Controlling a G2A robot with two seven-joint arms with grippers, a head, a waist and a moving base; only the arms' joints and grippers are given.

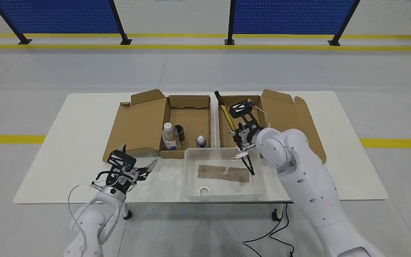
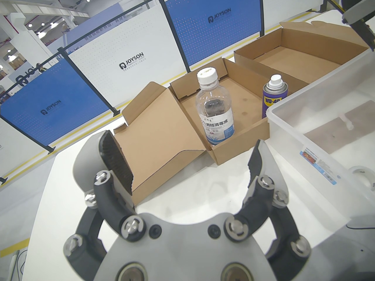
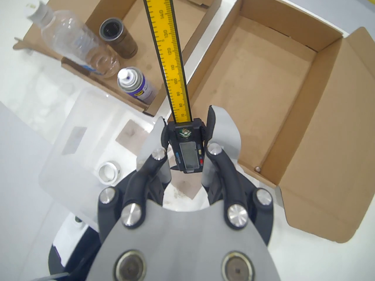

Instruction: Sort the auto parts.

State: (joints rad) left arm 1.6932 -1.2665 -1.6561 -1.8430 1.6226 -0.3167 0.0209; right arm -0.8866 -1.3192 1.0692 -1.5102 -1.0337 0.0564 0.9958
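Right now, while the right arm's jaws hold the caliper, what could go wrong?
The right jaws pinch the caliper only at its display end, so the long beam may tilt or slip. That beam runs near the left box; a swing could topple the spray can there.

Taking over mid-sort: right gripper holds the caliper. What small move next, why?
Probably shift the right gripper over the right-hand cardboard box and lower. The caliper is clamped; its beam overhangs that box; the other box holds a bottle and spray can.
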